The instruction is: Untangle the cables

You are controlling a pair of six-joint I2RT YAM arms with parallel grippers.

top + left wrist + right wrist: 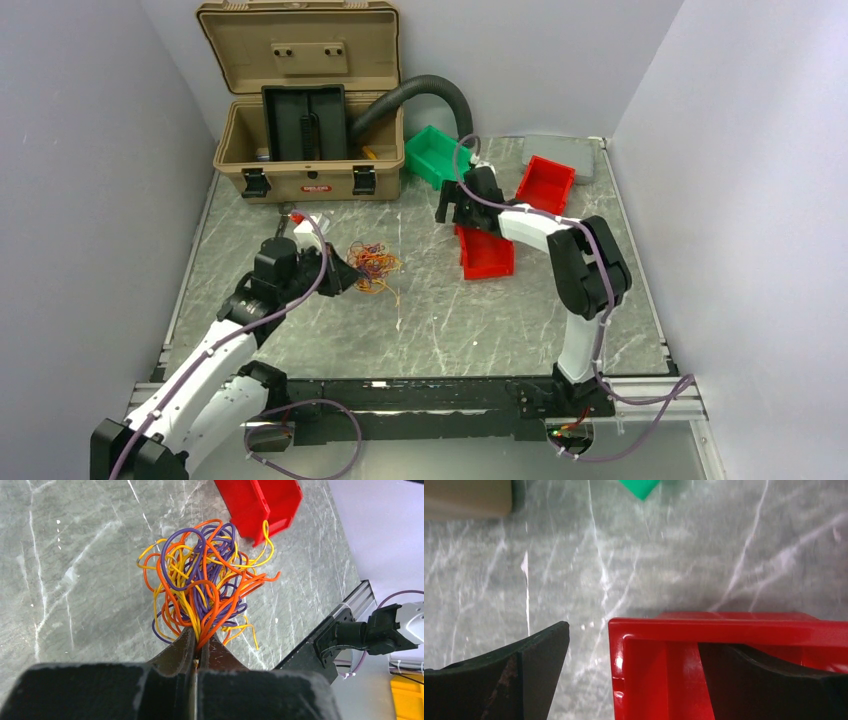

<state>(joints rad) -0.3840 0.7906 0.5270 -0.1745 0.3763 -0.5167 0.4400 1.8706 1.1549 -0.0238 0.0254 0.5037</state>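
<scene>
The cables [372,263] are a loose tangle of thin orange, yellow and purple wires [207,580] held up above the marble table, left of centre. My left gripper [345,272] is at the tangle's left side. In the left wrist view it [201,635] is shut on a bunch of orange and yellow strands, and the rest fans out beyond the fingertips. My right gripper [455,205] is open at the left end of a red bin [487,255]. In the right wrist view this gripper [634,640] straddles the wall of the red bin [724,630], one finger outside and one inside.
An open tan toolbox [310,110] stands at the back left, with a black corrugated hose [420,95] arching from it. A green bin [437,152], a second red bin [545,183] and a grey tray [560,152] sit at the back right.
</scene>
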